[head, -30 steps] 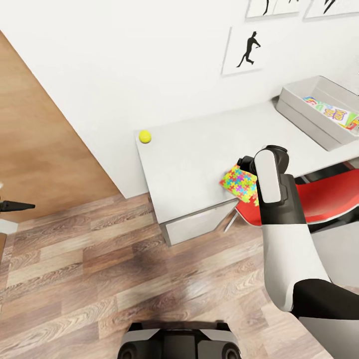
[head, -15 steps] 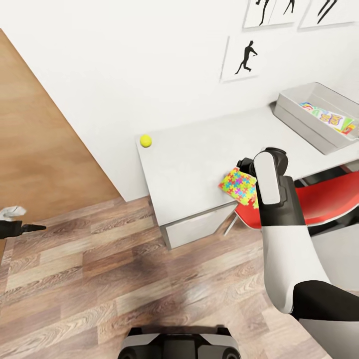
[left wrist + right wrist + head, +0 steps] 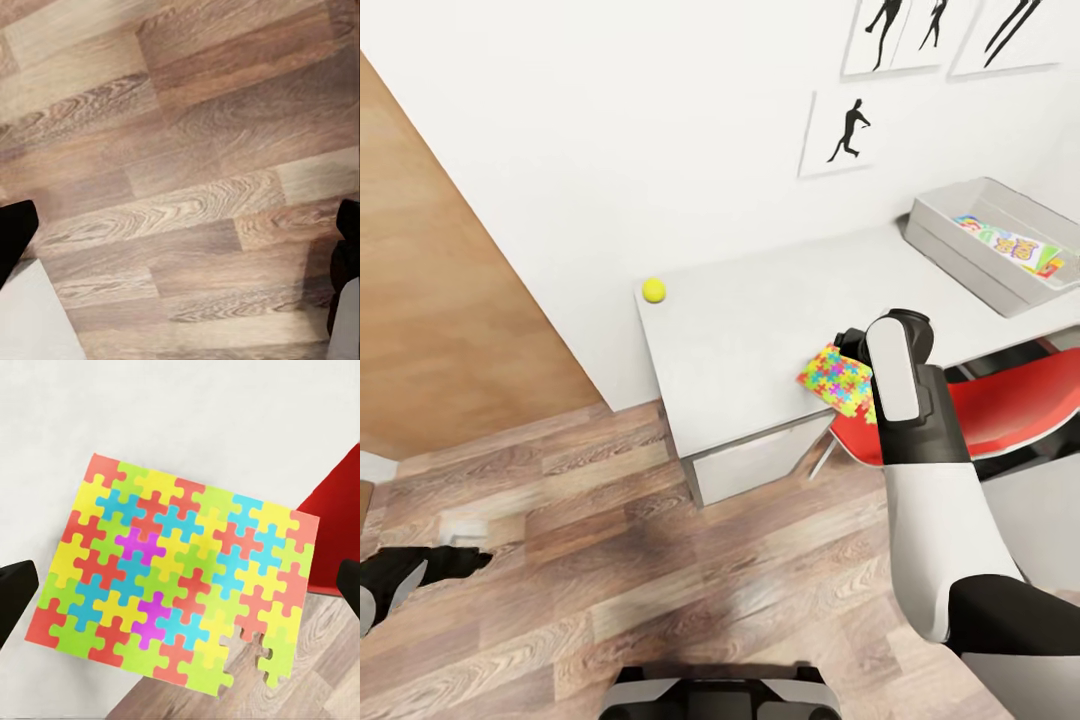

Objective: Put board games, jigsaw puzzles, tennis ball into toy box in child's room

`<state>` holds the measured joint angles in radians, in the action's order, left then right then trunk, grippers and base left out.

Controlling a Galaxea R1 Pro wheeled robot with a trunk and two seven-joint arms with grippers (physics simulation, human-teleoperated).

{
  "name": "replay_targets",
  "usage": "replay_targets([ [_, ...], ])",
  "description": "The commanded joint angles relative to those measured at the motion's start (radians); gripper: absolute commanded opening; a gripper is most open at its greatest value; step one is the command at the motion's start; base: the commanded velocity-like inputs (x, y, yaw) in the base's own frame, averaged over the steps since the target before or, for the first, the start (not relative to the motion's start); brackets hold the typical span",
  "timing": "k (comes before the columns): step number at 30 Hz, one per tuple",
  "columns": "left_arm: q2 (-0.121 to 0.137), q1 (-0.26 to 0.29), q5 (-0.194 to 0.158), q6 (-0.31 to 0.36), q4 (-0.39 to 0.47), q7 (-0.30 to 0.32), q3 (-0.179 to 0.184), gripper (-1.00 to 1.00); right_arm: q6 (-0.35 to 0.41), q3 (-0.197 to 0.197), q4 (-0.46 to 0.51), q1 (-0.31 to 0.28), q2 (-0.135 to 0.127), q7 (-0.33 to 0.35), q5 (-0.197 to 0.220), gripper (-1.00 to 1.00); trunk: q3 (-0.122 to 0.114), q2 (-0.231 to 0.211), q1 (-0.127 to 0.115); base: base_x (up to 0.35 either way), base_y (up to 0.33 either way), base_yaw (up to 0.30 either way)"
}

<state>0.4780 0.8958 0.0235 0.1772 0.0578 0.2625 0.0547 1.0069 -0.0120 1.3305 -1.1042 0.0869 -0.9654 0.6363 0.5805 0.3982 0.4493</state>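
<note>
The right arm is reaching over the table (image 3: 740, 330), its forearm covering the right gripper (image 3: 180, 585) and part of the jigsaw puzzle (image 3: 836, 379) in the head view. In the right wrist view the two dark fingertips (image 3: 15, 592) are standing wide apart, gripping nothing, above the puzzle, which is overhanging the table's front edge beside the red chair (image 3: 1000, 405). The left gripper (image 3: 180, 240) is hanging low over the wood floor (image 3: 560, 560), fingers spread, cut off at the frame edges. The tennis ball (image 3: 653, 290) is sitting at the table's far corner by the wall. The toy box (image 3: 935, 230) is partly cropped, holding a colourful board game (image 3: 1010, 243) whose lettering is too small to read.
</note>
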Motion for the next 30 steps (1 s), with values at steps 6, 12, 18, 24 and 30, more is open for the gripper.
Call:
replay_targets([
  [6,-0.100,-0.135,-0.002,-0.149,-0.006,-0.343,0.002,1.00,0.004,-0.001,0.005,0.026,0.001,-0.010,0.009,1.00,-0.009,0.002,0.001,0.000,0.000,0.000],
  [12,-0.122,-0.204,-0.003,-0.186,-0.008,-0.405,0.002,1.00,0.004,0.000,0.007,0.042,0.002,-0.011,0.009,1.00,-0.019,0.002,0.001,0.000,0.000,0.000],
  [18,-0.124,-0.227,-0.004,-0.191,-0.010,-0.412,0.002,1.00,0.004,0.001,0.008,0.068,0.003,-0.012,0.009,1.00,-0.029,0.002,0.001,0.000,0.000,0.000],
  [24,-0.125,-0.246,-0.005,-0.192,-0.010,-0.413,0.002,1.00,0.005,0.001,0.009,0.073,0.004,-0.012,0.009,1.00,-0.038,0.002,0.001,-0.070,0.000,0.000],
  [30,-0.127,-0.249,-0.004,-0.191,-0.010,-0.413,0.002,1.00,0.004,0.001,0.009,0.073,0.004,-0.011,0.011,1.00,-0.048,0.002,0.001,-0.173,0.000,0.000],
])
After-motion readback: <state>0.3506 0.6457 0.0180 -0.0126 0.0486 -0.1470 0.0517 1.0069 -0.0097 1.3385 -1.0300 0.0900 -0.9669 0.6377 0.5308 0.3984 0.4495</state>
